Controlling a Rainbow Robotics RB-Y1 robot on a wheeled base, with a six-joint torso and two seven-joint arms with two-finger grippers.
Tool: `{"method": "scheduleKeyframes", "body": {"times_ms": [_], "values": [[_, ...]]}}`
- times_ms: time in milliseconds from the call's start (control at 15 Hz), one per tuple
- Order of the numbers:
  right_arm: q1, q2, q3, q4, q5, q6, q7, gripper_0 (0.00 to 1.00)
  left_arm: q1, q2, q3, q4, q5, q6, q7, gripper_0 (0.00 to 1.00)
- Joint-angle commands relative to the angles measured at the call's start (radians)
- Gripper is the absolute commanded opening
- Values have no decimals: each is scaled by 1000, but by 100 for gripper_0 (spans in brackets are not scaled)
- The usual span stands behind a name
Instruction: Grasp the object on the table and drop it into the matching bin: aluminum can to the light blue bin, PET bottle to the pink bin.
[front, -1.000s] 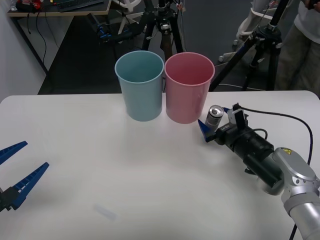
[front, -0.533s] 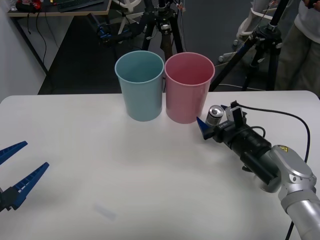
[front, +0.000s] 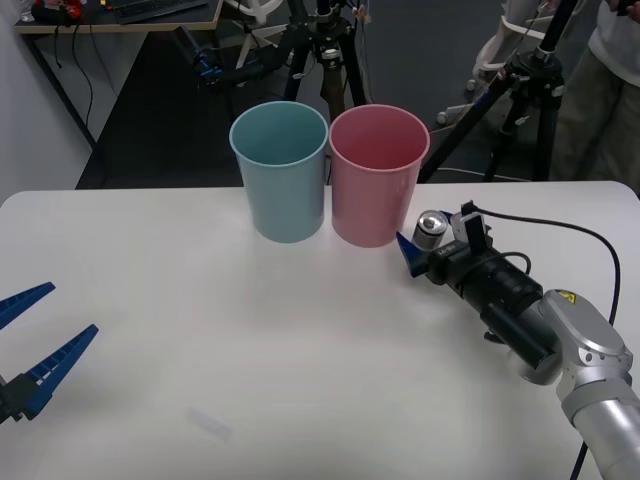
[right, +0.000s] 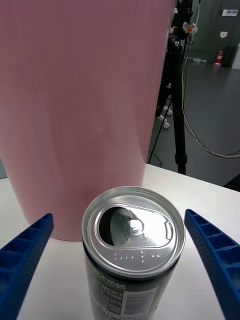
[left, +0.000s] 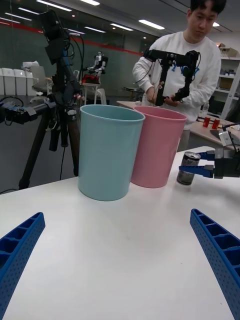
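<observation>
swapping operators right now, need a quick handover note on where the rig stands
Right gripper: open, jaws on either side of the can, not closed on it yet.
Left gripper: open, parked high at the near left of the table.
Can: upright on the table, just to the right of the pink bin, close to its wall.
Light blue bin: beside the pink one, on its left, at the far middle of the table.
Done: the approach to the can.
Left: close on the can, lift, carry past the pink bin and drop it into the light blue bin.
</observation>
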Motion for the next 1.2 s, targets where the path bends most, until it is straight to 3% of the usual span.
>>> {"method": "scheduleKeyframes", "body": {"times_ms": [67, 733, 1200], "values": [[1, 0, -1, 0, 0, 0, 2, 0, 0, 0, 0, 0, 0, 0, 0, 100], [1, -2, -1, 0, 0, -2, 2, 0, 0, 0, 0, 0, 0, 0, 0, 100], [5, -12, -51, -3, -1, -108, 1, 0, 0, 0, 0, 0, 0, 0, 0, 100]]}}
